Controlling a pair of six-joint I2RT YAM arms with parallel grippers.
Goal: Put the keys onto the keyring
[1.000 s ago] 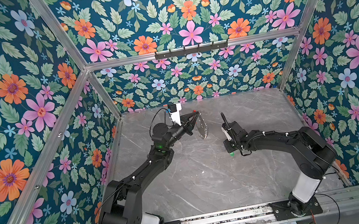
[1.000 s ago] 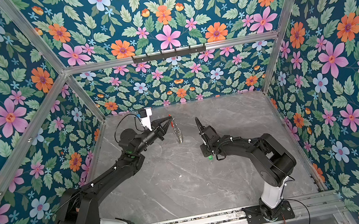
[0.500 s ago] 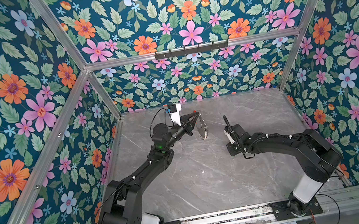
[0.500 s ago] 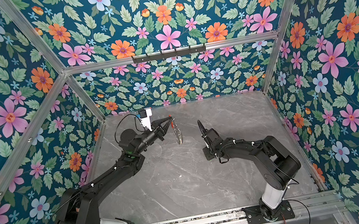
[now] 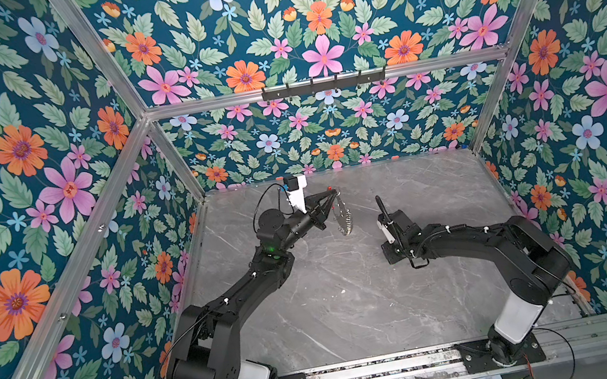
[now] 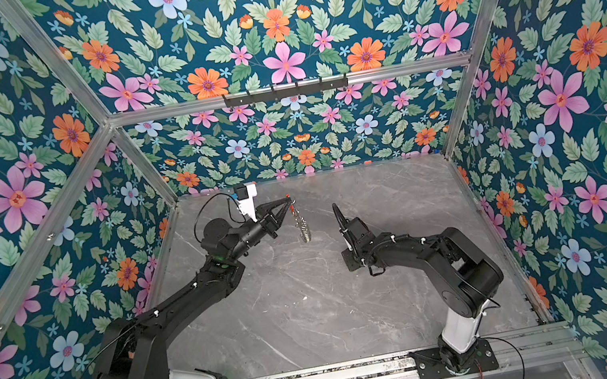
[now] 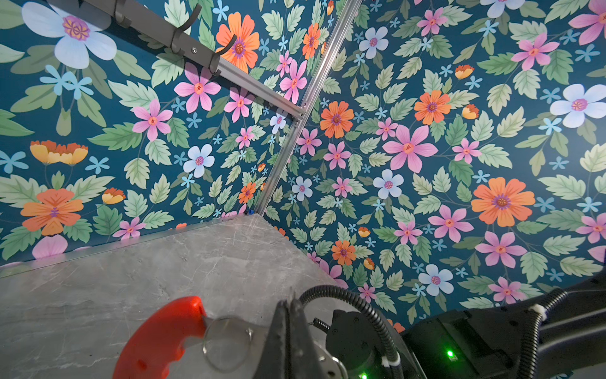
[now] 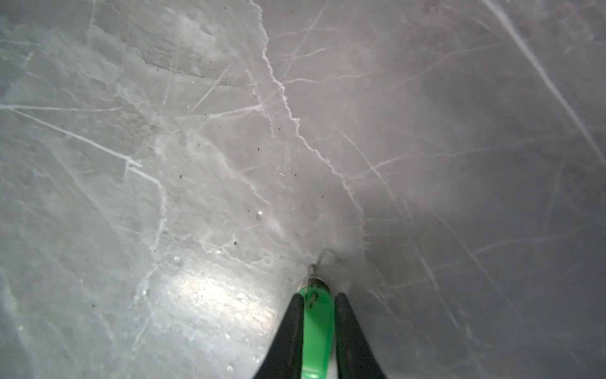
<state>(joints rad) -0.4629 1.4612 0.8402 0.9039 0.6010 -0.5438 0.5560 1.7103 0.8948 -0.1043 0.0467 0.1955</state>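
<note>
A: Where is the keyring [image 5: 342, 217]?

B: It hangs clear above the table [image 5: 356, 307], held by the left gripper [image 5: 332, 195]. The jaws are clenched on the metal hoop just beside the red plastic arc [image 7: 164, 334], and the small silver rings [image 6: 303, 230] dangle below.

A: And the green key tag [image 8: 316, 323]?

B: It is well apart from the keyring, to its right and lower, near the table. The right gripper [image 8: 316, 297] is closing on it with a finger beside each long edge. The tag's metal loop [image 8: 311, 274] pokes out past the fingertips. Whether the loop touches the table cannot be told.
</note>
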